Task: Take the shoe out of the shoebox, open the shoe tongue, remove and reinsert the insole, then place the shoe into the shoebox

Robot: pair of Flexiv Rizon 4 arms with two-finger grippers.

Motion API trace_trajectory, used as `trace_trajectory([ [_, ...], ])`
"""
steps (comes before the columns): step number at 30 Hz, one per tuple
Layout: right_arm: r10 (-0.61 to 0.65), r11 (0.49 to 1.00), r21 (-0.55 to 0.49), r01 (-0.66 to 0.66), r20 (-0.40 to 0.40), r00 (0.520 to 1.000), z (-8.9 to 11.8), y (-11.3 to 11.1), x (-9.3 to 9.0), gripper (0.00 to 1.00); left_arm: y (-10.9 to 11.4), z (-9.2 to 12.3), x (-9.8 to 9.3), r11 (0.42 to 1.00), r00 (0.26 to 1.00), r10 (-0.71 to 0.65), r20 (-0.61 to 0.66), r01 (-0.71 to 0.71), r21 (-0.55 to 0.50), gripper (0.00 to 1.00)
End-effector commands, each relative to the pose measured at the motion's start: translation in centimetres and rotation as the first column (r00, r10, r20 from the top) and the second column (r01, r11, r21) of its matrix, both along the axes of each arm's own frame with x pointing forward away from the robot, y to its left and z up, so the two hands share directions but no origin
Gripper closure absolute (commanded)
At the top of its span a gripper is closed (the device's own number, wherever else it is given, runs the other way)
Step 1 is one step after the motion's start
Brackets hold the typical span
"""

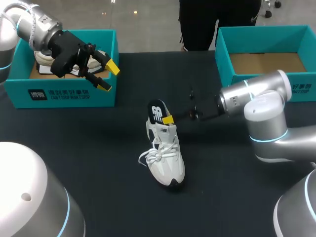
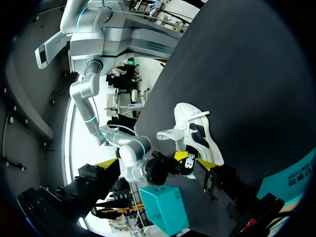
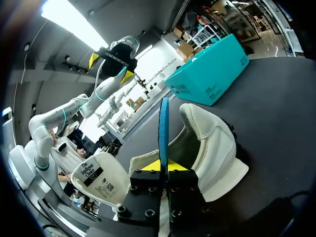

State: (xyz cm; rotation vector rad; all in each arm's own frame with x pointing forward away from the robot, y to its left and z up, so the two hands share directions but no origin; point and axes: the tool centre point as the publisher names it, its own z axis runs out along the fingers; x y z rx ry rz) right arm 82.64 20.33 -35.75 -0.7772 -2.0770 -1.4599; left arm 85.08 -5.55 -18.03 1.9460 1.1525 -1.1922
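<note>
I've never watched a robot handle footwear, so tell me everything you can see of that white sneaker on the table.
The sneaker is white with a dark side logo and a dark sole, seemingly mesh and suede. It stands on its sole on the dark table, toe toward the robot. Its white laces lie loose. A dark insole rises from its heel opening, pinched by the right gripper; nothing else touches it.

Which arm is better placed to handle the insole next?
Right. The right gripper is shut on the insole, which stands up out of the shoe; the left gripper hangs open at the left shoebox, apart from the shoe.
</note>
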Motion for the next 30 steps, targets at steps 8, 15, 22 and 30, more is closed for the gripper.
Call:
trace_trajectory([
  [8, 0.003, 1.0, 0.0, -0.003, 0.048, 0.999, 1.3, 0.6, 0.8, 0.71, 0.0, 0.0, 0.0, 1.0, 1.0, -0.001, 0.002, 0.001, 0.003, 0.0],
  [15, 0.015, 1.0, -0.006, -0.014, 0.065, 0.998, 1.8, 0.7, 1.8, 0.73, 0.0, 0.0, 0.0, 1.0, 1.0, -0.001, 0.002, 0.001, 0.003, 0.0],
  [22, 0.03, 0.999, -0.012, -0.03, 0.066, 0.997, 1.8, 1.1, 2.6, 0.77, 0.0, 0.0, 0.0, 1.0, 1.0, -0.001, 0.002, 0.001, 0.003, 0.0],
  [30, 0.03, 0.999, -0.017, -0.029, 0.049, 0.998, 1.1, 0.8, 2.4, 1.0, 0.0, 0.0, 0.0, 1.0, 1.0, -0.001, 0.002, 0.001, 0.003, 0.0],
])
